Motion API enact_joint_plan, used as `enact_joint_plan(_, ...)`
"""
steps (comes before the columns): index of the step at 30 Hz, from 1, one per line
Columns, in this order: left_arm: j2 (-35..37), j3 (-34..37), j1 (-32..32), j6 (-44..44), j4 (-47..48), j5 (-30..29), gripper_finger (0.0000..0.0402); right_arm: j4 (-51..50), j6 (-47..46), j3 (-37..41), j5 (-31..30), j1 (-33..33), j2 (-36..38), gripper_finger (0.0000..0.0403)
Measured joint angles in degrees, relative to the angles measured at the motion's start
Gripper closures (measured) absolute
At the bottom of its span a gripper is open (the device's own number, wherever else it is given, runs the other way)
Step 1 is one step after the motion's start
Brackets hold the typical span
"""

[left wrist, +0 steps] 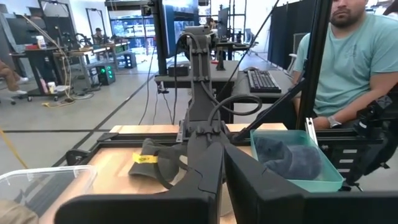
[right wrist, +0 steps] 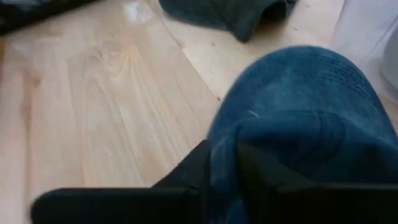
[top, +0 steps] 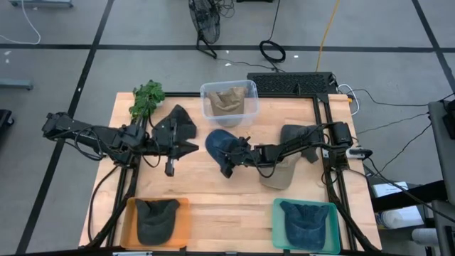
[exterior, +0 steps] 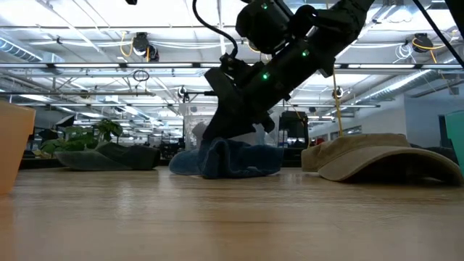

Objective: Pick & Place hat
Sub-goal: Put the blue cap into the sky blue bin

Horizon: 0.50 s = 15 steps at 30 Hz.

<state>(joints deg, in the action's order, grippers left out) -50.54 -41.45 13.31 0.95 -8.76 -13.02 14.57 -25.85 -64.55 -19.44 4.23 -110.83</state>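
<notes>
Reaching low across the wooden table (top: 213, 206), the right gripper (top: 229, 161) pinches the crumpled blue fabric hat (top: 222, 144) lying at the table's middle. The left gripper (top: 170, 162), fingers pressed together, rests beside a black cap (top: 181, 122) on the left.

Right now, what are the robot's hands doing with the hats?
Right hand closing on blue hat, hat on table. Left hand shut, idle over black hat. Nothing in the way.
</notes>
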Motion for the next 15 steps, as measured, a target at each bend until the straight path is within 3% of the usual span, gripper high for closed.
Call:
enact_joint_plan(4,0.0,0.0,0.3,0.1,0.6,0.0,0.0376,-1.9,1.4,0.2,0.1,0.5,0.0,0.0397)
enact_joint_plan(11,0.0,0.0,0.3,-0.3,4.3,-1.4,0.0376,-0.8,6.2,1.0,0.6,3.4,0.0,0.0401)
enact_joint_plan(15,0.0,0.0,0.3,-1.5,5.6,-2.0,0.0376,0.3,18.2,1.1,8.9,8.0,1.8,0.0402)
